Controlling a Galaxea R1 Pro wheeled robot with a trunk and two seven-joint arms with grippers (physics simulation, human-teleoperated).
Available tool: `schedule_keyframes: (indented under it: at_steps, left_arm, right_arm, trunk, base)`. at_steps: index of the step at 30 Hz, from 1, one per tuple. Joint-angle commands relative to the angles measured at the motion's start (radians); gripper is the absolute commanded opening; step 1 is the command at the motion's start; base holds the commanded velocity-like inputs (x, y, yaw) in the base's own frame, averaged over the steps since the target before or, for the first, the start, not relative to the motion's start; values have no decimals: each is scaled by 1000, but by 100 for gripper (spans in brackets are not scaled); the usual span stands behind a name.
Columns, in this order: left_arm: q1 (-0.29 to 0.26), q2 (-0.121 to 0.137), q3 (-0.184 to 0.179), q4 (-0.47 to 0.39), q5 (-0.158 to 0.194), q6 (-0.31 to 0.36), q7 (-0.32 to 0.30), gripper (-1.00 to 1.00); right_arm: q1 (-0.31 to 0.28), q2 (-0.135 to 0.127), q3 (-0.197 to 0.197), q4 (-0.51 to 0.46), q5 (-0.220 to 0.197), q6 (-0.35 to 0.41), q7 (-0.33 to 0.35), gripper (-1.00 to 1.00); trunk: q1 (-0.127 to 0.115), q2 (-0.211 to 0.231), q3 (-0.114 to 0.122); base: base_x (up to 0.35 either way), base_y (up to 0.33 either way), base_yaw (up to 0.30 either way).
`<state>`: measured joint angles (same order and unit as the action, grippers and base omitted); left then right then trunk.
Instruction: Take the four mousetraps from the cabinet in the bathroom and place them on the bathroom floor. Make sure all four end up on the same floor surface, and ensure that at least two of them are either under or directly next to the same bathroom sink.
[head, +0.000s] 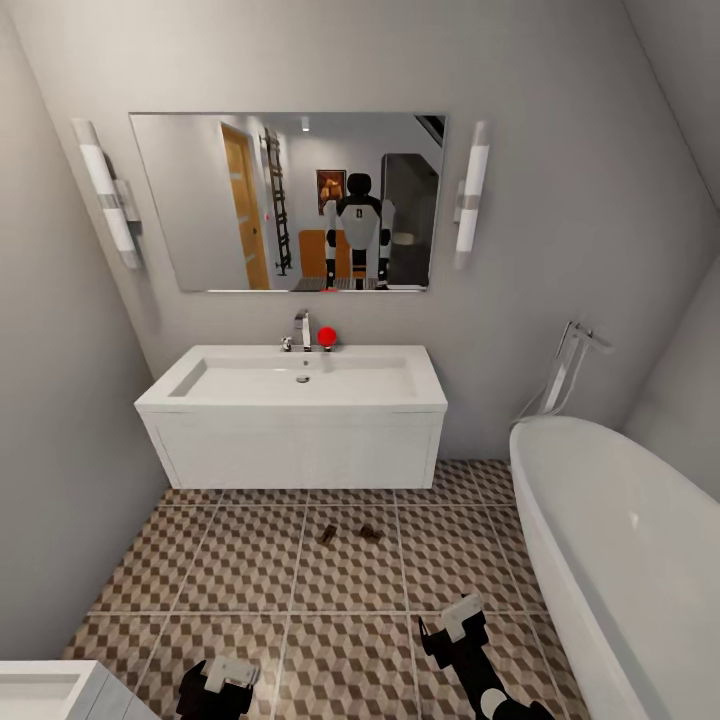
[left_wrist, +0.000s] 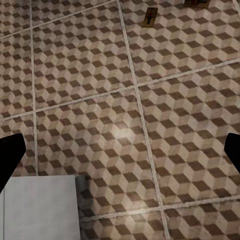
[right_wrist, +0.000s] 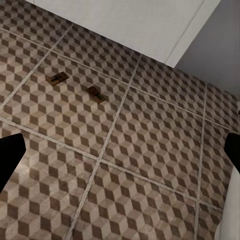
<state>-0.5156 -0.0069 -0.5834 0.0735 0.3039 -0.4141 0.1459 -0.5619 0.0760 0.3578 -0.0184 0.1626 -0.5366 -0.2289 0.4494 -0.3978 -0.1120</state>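
Two mousetraps (head: 327, 535) (head: 370, 533) lie side by side on the cube-patterned bathroom floor (head: 240, 570), just in front of the white vanity under the sink (head: 300, 380). The left wrist view picks up the mousetraps (left_wrist: 149, 17) (left_wrist: 196, 3) far ahead. In the right wrist view the same mousetraps (right_wrist: 56, 78) (right_wrist: 96, 94) lie on the tiles. My left gripper (head: 228, 672) (left_wrist: 120, 155) hangs open and empty over the near floor. My right gripper (head: 460, 617) (right_wrist: 120, 155) is also open and empty. An orange-brown cabinet (head: 313, 253) is reflected in the mirror behind my reflection.
A white oval bathtub (head: 620, 540) runs along the right side. A white fixture (head: 45, 690) (left_wrist: 42, 207) stands at the near left, close to my left gripper. Walls close in on both sides. A red ball (head: 327, 335) sits by the chrome faucet (head: 303, 328).
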Motion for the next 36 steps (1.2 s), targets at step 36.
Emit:
schedule_keyframes:
  at_steps: [36]
  left_arm:
    - [-1, -38, -6, 2, 6, 8, 4, 100]
  right_arm:
    - [41, -5, 1, 2, 10, 9, 39, 100]
  trunk:
    - [1, -2, -2]
  base:
    - [-10, 0, 0]
